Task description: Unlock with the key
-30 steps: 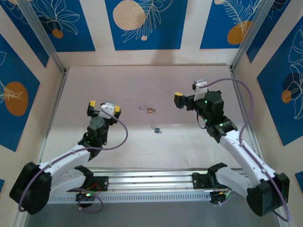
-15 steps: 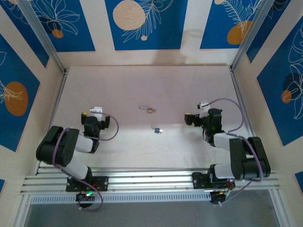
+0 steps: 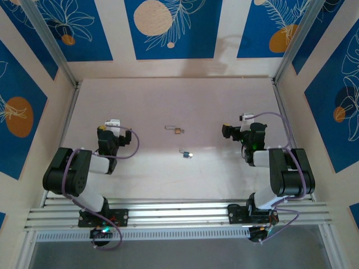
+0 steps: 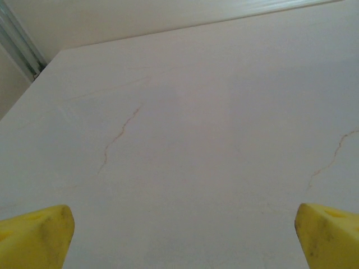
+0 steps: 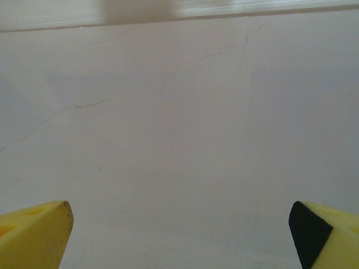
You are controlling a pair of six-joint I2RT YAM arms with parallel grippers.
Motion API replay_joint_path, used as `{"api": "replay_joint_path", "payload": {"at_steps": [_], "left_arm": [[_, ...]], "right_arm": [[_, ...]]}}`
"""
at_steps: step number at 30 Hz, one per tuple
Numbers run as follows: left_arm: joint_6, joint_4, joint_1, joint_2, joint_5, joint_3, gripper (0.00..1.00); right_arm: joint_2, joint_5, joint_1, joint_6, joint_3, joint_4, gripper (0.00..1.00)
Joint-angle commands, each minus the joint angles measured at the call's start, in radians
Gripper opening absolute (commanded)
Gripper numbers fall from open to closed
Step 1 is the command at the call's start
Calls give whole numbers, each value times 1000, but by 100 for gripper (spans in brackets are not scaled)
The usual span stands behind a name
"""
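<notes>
Both claws are spread wide and grip nothing. From above, my left claw [image 3: 114,131] sits close to the left edge of the table [image 3: 168,95], and my right claw [image 3: 240,129] close to the right edge. Each arm is folded back towards the near edge, and both claws point at the far edge.

The top view alone shows the task's things. The lock [image 3: 177,130], brass with its shackle lying out to the left, rests about mid-table, between the two claws and well apart from each. The key [image 3: 185,153], with a blue head, lies just nearer the near edge and a little to the right of the lock, not touching it. My fingers do not rest on the table but hang a little way over it.

My wrist cameras give what the top view does not. On the left, two yellow fingertips [image 4: 35,238] sit at the bottom corners with bare table between them. Thin cracks [image 4: 118,134] run across the surface, and a metal rail [image 4: 19,47] shows at the far left corner. On the right, my fingertips [image 5: 33,235] stand just as far apart, one with a black patch [image 5: 305,232] on its inner face. Fine cracks cross the table here too, and the far edge meets the wall [image 5: 56,11].
</notes>
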Motion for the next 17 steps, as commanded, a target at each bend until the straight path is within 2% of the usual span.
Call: {"api": "replay_joint_path", "payload": {"at_steps": [1,17], "left_arm": [[-20,-9,12,-19,25,6,100],[-17,-15,13,-19,36,9,100]], "right_arm": [[3,-16,-3,9,7,5,99],[3,-17,-3,9,8,1,99]]}}
